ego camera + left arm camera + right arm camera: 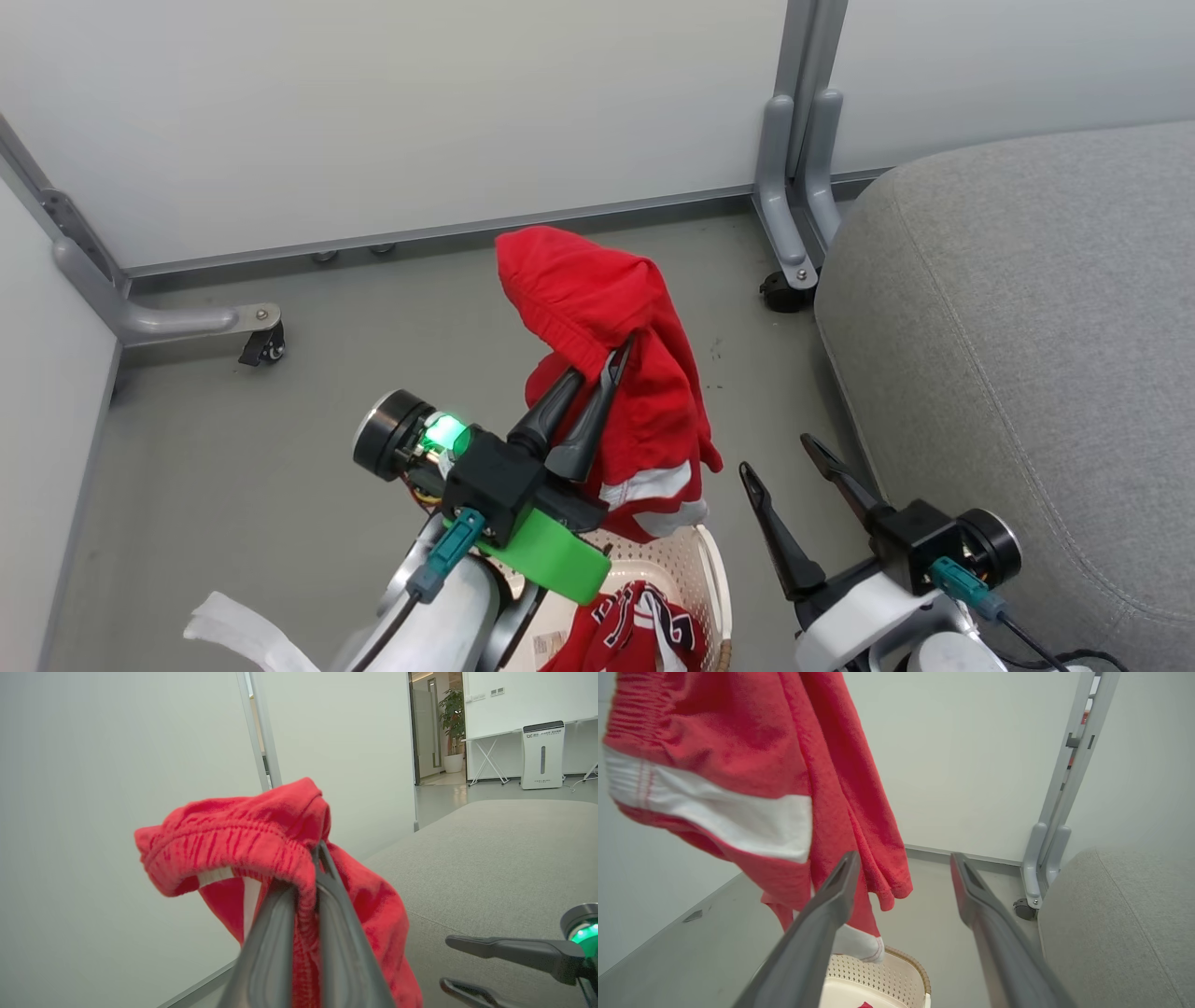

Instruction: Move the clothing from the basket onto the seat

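- One-handed: pinches white-banded red garment [583, 289] in closed left gripper [602, 359], over basket [709, 560] at 6 o'clock.
- Holds right gripper [777, 454] wide apart, empty, 5 o'clock, beside seat [1027, 327].

Dark fingers [555, 406], green, perhaps plastic, bracket [551, 557]

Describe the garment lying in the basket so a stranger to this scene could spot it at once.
Left of the big grey seat, a cream perforated basket stands on the floor. Inside it lies a crumpled red jersey. It has white stripes, and its dark lettering sets it apart from the red garment hanging above from the fingers of the left gripper.
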Motion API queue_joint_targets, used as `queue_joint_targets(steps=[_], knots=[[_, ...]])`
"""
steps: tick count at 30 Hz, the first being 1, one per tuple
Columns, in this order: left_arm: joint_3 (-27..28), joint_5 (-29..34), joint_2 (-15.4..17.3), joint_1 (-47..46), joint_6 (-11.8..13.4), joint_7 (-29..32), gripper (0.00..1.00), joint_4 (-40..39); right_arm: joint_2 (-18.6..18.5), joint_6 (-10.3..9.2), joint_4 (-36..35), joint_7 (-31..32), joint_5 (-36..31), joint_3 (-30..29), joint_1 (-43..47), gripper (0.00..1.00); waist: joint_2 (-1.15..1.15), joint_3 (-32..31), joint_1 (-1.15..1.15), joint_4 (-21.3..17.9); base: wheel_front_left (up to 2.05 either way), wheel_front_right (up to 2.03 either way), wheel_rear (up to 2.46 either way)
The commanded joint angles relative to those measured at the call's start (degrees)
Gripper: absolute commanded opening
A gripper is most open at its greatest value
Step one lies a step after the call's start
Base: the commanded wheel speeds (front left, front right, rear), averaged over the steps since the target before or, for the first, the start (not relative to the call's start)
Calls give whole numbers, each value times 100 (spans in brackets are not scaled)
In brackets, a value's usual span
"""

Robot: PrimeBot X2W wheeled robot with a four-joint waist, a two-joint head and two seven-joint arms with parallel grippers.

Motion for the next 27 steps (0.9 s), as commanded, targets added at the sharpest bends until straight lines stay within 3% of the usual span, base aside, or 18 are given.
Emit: queue_joint_targets(steps=[1,20,21,22,27], knots=[[-49,55,-1,-98,-49,-3,0,-54,-45,-8,78,-10,-27,56,-101,100,0,2,1,20,0,0,0],[-777,-116,-19,-152,-245,376,0,-590,-407,-8,533,-10,510,1122,-590,100,0,-16,1,275,0,0,0],[-783,-131,4,-151,-249,379,0,-584,-430,-8,551,-10,572,1163,-610,45,0,-13,1,297,0,0,0],[-785,-119,28,-158,-247,392,0,-564,-453,-8,598,-10,626,1245,-606,0,0,-8,1,318,0,0,0],[-770,-97,135,-189,-212,453,0,-406,-552,-8,641,-10,811,1373,-604,0,0,30,1,385,0,0,0]])
